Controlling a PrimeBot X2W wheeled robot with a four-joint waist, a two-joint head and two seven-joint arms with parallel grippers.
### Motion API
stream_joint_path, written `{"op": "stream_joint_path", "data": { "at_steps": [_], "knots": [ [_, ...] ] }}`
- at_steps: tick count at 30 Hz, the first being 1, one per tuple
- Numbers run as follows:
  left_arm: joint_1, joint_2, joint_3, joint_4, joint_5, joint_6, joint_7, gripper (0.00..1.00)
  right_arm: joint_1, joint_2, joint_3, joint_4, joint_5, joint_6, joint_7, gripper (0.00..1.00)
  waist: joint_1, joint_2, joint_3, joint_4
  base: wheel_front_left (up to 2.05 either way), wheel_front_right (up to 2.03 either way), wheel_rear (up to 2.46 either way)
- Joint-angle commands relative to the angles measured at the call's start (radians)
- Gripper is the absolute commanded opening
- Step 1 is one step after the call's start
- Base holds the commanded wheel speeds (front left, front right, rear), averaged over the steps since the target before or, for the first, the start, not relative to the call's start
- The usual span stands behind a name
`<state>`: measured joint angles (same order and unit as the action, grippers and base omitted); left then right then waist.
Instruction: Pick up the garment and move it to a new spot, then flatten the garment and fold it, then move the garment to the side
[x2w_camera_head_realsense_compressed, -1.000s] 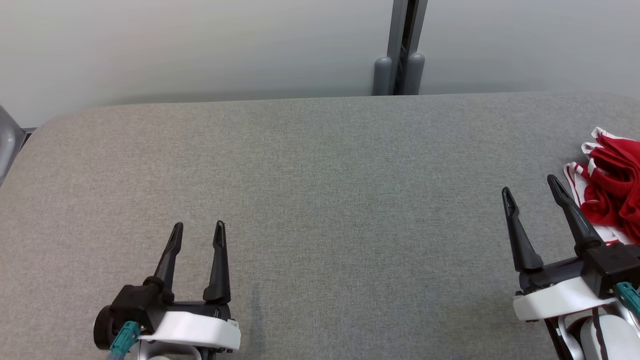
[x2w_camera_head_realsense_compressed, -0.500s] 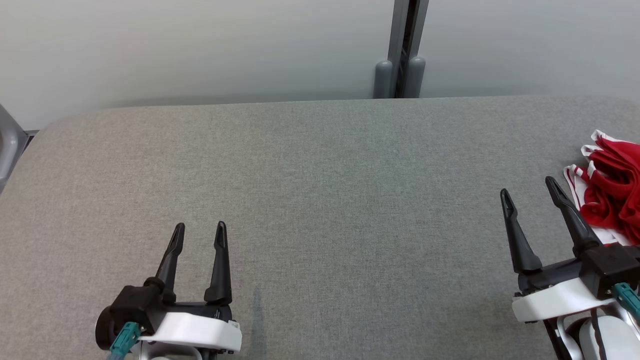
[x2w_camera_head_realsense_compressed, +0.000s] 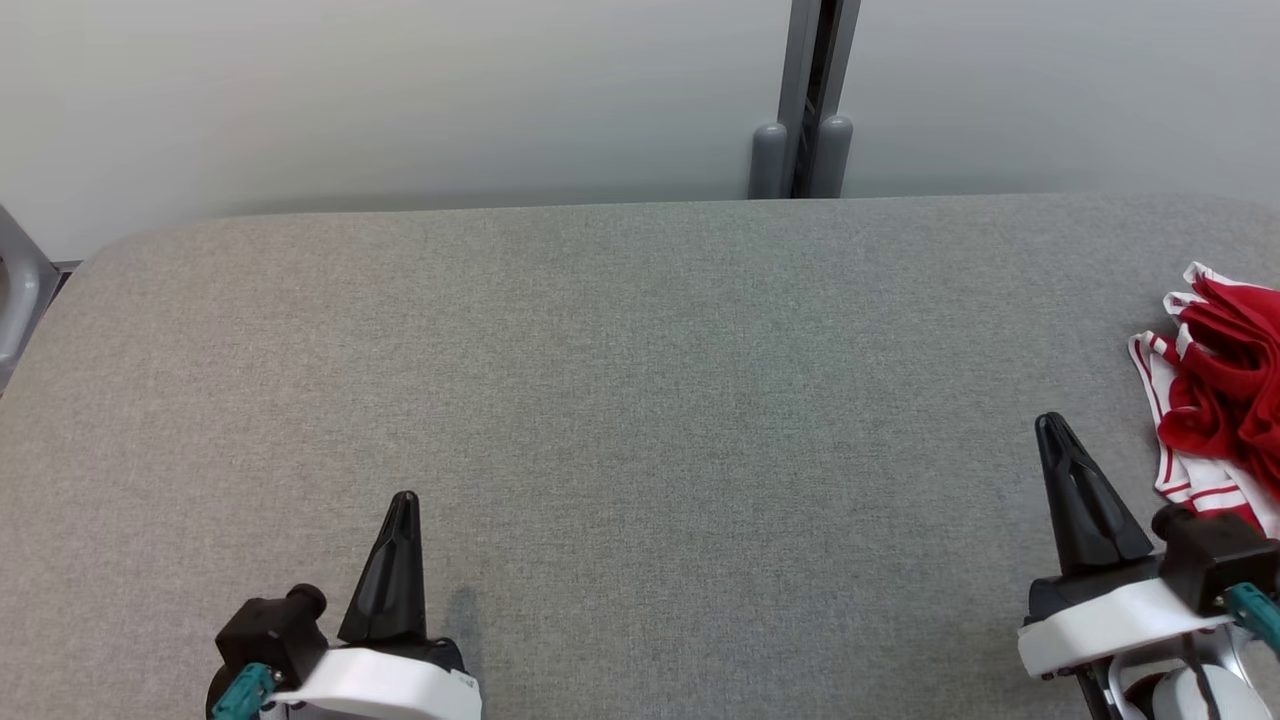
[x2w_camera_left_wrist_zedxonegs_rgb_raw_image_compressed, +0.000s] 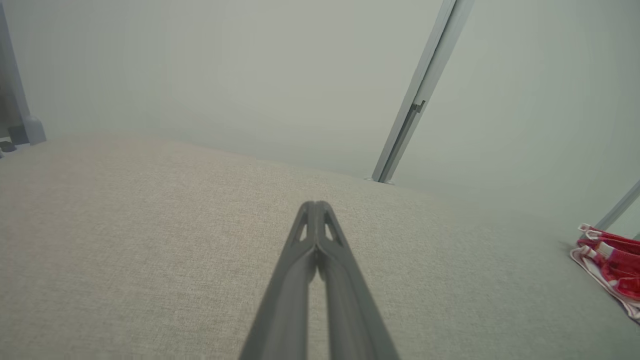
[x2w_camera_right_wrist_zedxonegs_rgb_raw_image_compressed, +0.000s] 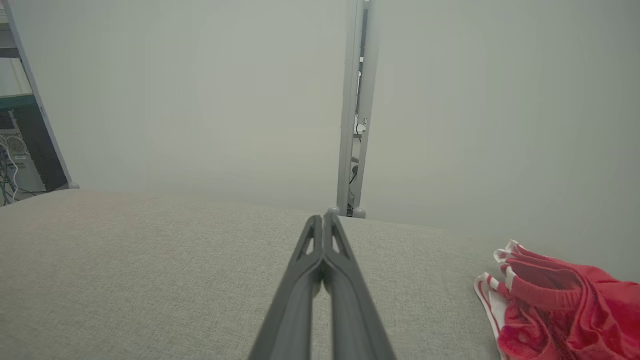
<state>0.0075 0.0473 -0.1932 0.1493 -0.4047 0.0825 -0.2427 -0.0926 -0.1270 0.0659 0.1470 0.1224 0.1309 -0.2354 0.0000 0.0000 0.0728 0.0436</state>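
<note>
The garment (x2w_camera_head_realsense_compressed: 1220, 400), red with white striped trim, lies crumpled at the far right edge of the grey table (x2w_camera_head_realsense_compressed: 640, 400). It also appears at the right in the left wrist view (x2w_camera_left_wrist_zedxonegs_rgb_raw_image_compressed: 612, 260) and the right wrist view (x2w_camera_right_wrist_zedxonegs_rgb_raw_image_compressed: 560, 310). My right gripper (x2w_camera_head_realsense_compressed: 1050, 425) is shut and empty over the table, a short way left of the garment and apart from it. My left gripper (x2w_camera_head_realsense_compressed: 404, 500) is shut and empty at the lower left. In both wrist views the fingers (x2w_camera_left_wrist_zedxonegs_rgb_raw_image_compressed: 316, 235) (x2w_camera_right_wrist_zedxonegs_rgb_raw_image_compressed: 323, 240) are pressed together.
A pale wall runs behind the table, with a grey vertical post (x2w_camera_head_realsense_compressed: 805, 100) at its far edge. The table's left end curves off near a grey frame piece (x2w_camera_head_realsense_compressed: 15, 290). A wide stretch of bare cloth surface lies between the grippers.
Both grippers have closed from open to shut. Both have drawn back toward the bottom of the head view. The garment has not moved.
</note>
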Motion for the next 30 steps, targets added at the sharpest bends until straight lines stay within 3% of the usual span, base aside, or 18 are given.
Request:
{"op": "stream_joint_path", "data": {
  "at_steps": [1, 30],
  "knots": [
    [-0.032, 0.006, 0.011, -0.007, -0.054, -0.011, 0.011, 0.00, -0.015, -0.002, -0.017, -0.011, 0.063, 0.000, 0.013, 0.00, 0.0000, 0.0000, -0.001, -0.001, 0.00, 0.00, 0.00],
    [-0.120, 0.024, 0.062, 0.085, -0.486, -0.086, 0.120, 0.00, -0.002, 0.025, -0.100, 0.012, 0.565, 0.000, 0.124, 0.00, 0.0000, 0.0000, -0.018, -0.011, 0.00, 0.00, 0.00]
  ]
}}
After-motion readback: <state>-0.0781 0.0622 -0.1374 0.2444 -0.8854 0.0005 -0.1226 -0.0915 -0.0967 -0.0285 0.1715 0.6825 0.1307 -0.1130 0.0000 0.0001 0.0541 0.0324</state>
